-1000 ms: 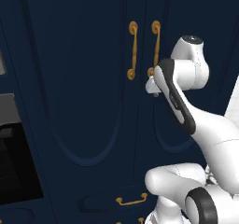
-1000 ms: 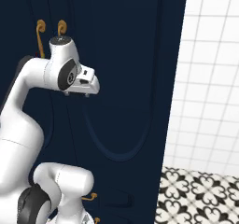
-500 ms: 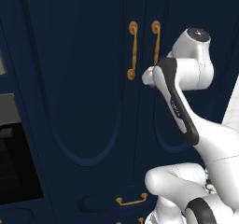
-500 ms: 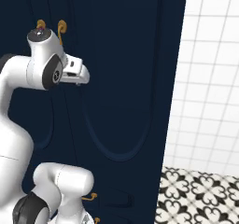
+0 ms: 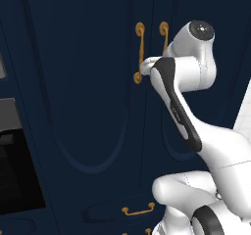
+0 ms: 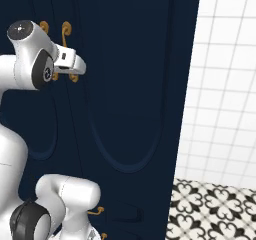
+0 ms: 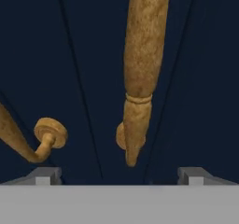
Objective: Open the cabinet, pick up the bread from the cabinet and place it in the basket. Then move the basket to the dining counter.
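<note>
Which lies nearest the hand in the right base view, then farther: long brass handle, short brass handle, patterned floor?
1. Long brass handle, directly before the hand, upper left.
2. Short brass handle, low down, below the hand.
3. Patterned floor, bottom right.
</note>
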Available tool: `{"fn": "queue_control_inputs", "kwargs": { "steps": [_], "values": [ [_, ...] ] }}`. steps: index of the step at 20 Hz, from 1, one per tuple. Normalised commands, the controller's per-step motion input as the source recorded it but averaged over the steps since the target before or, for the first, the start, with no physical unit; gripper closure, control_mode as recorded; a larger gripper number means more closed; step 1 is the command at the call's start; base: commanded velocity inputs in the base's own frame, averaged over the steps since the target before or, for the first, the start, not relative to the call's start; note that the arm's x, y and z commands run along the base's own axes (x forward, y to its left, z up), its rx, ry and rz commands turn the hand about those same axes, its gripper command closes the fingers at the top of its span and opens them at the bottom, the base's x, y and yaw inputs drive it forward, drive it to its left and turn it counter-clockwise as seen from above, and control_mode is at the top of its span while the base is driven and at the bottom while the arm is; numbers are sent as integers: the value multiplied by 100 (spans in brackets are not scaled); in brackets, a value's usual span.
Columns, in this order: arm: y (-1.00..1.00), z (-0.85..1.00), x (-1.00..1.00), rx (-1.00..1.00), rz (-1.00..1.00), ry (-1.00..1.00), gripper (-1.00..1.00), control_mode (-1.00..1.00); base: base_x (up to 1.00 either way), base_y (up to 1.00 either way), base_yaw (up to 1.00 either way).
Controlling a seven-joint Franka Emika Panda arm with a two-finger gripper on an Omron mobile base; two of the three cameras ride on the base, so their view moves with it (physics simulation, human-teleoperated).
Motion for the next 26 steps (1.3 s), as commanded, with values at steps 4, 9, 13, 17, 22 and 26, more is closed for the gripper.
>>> {"fn": "queue_control_inputs", "kwargs": {
  "steps": [4,9,13,17,22,26],
  "values": [
    [0,15,40,0,-6,-1,-100,-100,0,0,0],
    [0,5,48,0,-3,0,-100,-100,0,0,0],
    [0,3,24,0,0,0,-100,-100,0,0,0],
    [-10,0,19,0,0,-1,-100,-100,0,0,0],
    [-10,3,-20,1,0,-29,-100,-100,0,0,0],
    [0,0,-17,4,0,-29,-100,-100,0,0,0]
  ]
}}
